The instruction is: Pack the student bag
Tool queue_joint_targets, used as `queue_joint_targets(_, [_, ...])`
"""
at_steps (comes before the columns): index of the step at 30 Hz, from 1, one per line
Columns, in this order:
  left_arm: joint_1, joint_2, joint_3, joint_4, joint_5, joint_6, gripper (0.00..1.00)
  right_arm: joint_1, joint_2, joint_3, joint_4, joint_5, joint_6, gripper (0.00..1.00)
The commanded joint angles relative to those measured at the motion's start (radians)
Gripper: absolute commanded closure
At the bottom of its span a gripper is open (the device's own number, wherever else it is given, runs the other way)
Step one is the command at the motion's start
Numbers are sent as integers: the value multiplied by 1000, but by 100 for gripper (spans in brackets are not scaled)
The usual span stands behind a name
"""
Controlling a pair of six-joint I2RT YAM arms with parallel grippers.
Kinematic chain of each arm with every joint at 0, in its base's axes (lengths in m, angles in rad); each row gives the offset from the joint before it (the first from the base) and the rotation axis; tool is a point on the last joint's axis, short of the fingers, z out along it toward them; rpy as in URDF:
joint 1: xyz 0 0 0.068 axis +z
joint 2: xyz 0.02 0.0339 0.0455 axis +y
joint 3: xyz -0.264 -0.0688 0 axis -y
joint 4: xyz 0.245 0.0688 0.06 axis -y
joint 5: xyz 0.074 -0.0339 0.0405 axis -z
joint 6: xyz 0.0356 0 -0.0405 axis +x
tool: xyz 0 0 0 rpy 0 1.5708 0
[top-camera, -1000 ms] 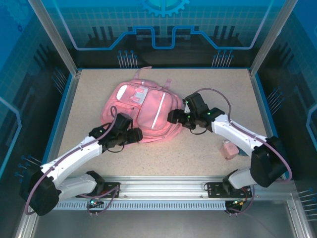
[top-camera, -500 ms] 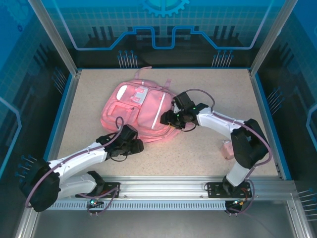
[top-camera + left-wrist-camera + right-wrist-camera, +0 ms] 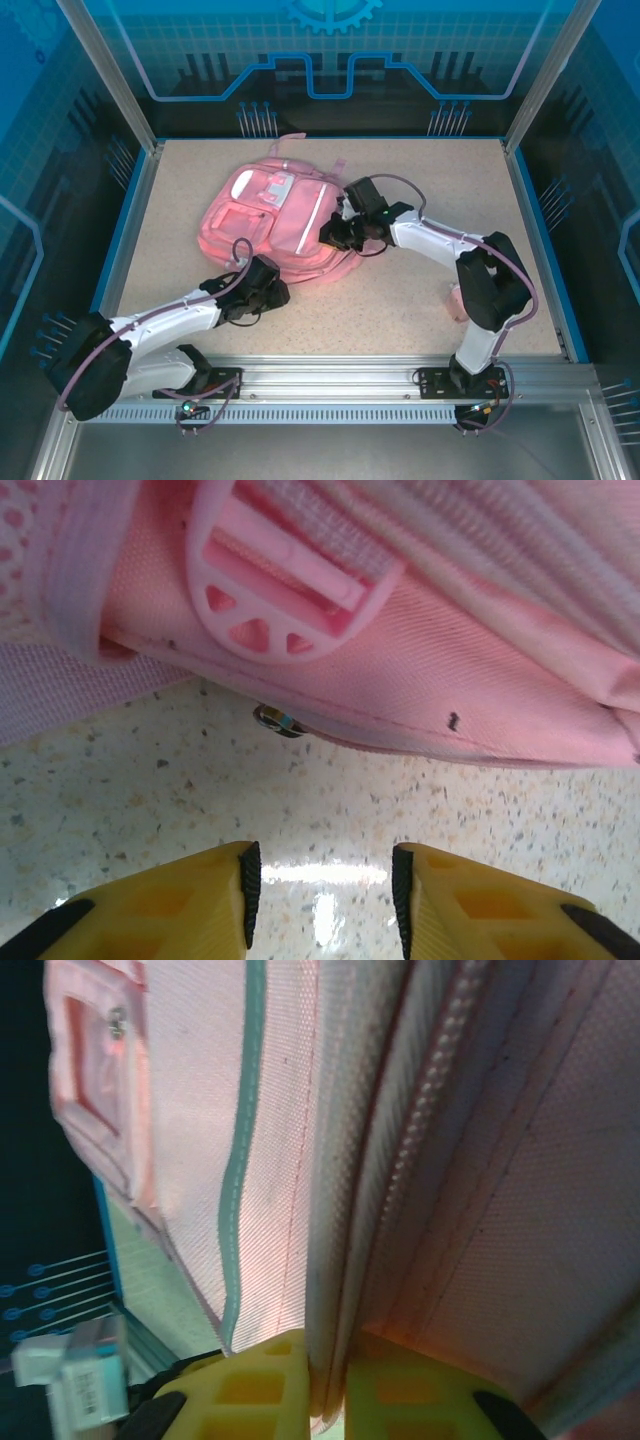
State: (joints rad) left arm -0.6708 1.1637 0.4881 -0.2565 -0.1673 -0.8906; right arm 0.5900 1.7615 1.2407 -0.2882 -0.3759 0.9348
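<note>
The pink student bag [image 3: 275, 215] lies front-up on the speckled table, with its pale stripe [image 3: 312, 220] toward the right. My right gripper [image 3: 332, 233] is at the bag's right edge. In the right wrist view its yellow fingers [image 3: 255, 1390] are shut on a fold of the pink fabric [image 3: 500, 1210], and the right gripper [image 3: 328, 1385] pinches a seam beside the zip. My left gripper [image 3: 272, 290] sits low at the bag's near edge. In the left wrist view the left gripper [image 3: 320, 895] is open over bare table, short of the bag [image 3: 470, 690], a pink buckle [image 3: 285, 590] and a small metal zip pull [image 3: 280, 720].
A small pink object [image 3: 462, 300] lies on the table at the right, next to the right arm's elbow, with something blue beside it. Blue rails [image 3: 125, 230] and transparent walls border the table. Open table surface lies right of the bag and behind it.
The right gripper moved left onto the bag's right edge and shut on its fabric. The left gripper's jaws narrowed and it slid slightly nearer along the bag's near edge.
</note>
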Motion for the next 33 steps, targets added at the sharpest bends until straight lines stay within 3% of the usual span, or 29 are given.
queue_joint_targets(1, [-4, -10, -28, 79, -93, -51, 57, 3, -25, 92, 94, -69, 21, 89])
queue_joint_targets(5, [4, -38, -50, 116, -164, -69, 58, -2, -35, 146, 72, -99, 21, 91])
queue_joint_targets(10, [51, -62, -83, 207, -169, -61, 63, -7, -36, 171, 67, -116, 28, 92])
queue_joint_targets(18, [83, -28, -80, 268, -148, 50, 63, -8, -32, 178, 78, -126, 41, 93])
queue_joint_targets(33, [126, 54, -94, 382, -113, 223, 75, -9, -25, 177, 69, -124, 46, 94])
